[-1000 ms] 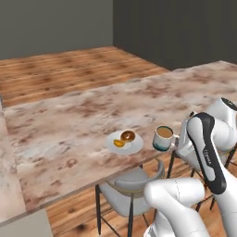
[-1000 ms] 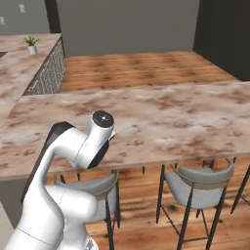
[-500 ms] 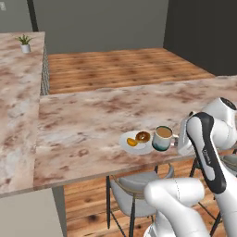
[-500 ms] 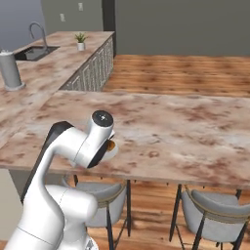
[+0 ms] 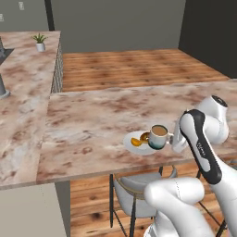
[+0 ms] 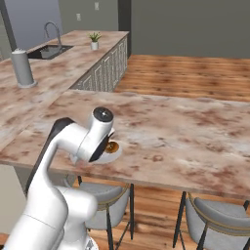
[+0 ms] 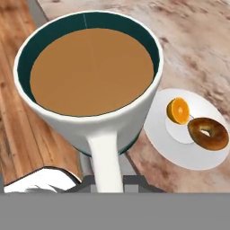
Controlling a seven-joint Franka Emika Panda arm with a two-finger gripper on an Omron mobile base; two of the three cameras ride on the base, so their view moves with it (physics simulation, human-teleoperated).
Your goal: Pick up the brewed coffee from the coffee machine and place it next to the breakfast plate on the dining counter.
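- The mug (image 5: 158, 136) is full of light brown coffee. It is up in the air, over the near edge of the desk (image 5: 97, 120), and its bottom has not touched down yet, as far as I can tell.
- The fingers (image 5: 172, 138) are closed tight on the mug's handle. In the hand view the white handle (image 7: 106, 161) runs down to where they pinch it.
- The plate (image 5: 138, 143) is just beside the mug, on its left in the left base view. It has a brown doughnut (image 7: 207, 133) and an orange slice (image 7: 178, 110) on it.
- The step now is to set the mug down next to the plate. I think the job is almost done.
- To do it well, keep the mug level so the coffee does not spill. It is filled close to the rim.
- Go down slowly and straight. Pick a bare spot on the desk beside the plate, not on top of it.
- Stay away from the desk's edge, because a stool (image 5: 139, 194) and the floor are right below.
- Let go only when the mug sits flat, then pull away from the handle without bumping it.
- I see no words, names or labels on the mug, the plate or the desk.
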